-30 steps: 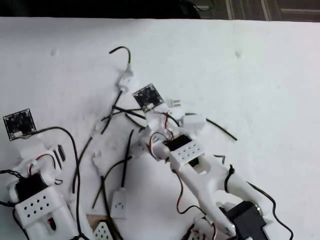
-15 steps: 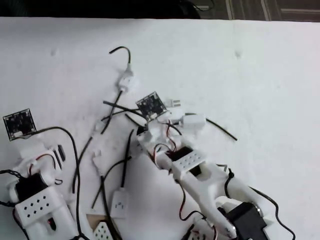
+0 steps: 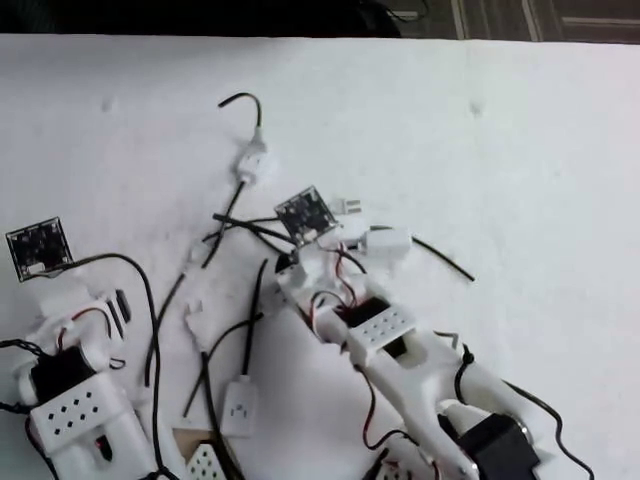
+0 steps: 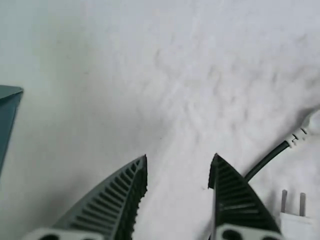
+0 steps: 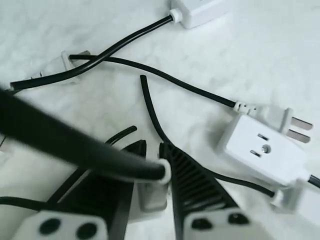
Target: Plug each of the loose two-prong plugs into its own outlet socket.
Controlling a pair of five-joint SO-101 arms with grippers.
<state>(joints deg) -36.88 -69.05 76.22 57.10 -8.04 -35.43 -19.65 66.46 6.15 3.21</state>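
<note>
Cable [image 5: 60, 135] and all, pinched white plug [image 5: 150, 197] in right gripper [image 5: 152, 150] near outlet socket [image 5: 262, 150]; held left gripper [image 4: 177, 162] spread wide.

Both arms are the same build. Left arm [image 3: 75, 405]: white printed shell, black servo block, white plate with two rows of dark holes, thin red and black wires looped along it, small black square board [image 3: 40, 247] with pale dots by the wrist. Right arm [image 3: 420, 365]: same shell, same holed plate, red/black wire loops, black servo at the base end, black cable down one side, matching board [image 3: 305, 213]. Left gripper [image 4: 177, 162]: dark grey-green tapered fingers [image 4: 117, 200], ribbed inner faces, pale mounts with round holes. Right gripper [image 5: 152, 146]: fingers [image 5: 192, 182] black, same ribbing, same holed mounts.
</note>
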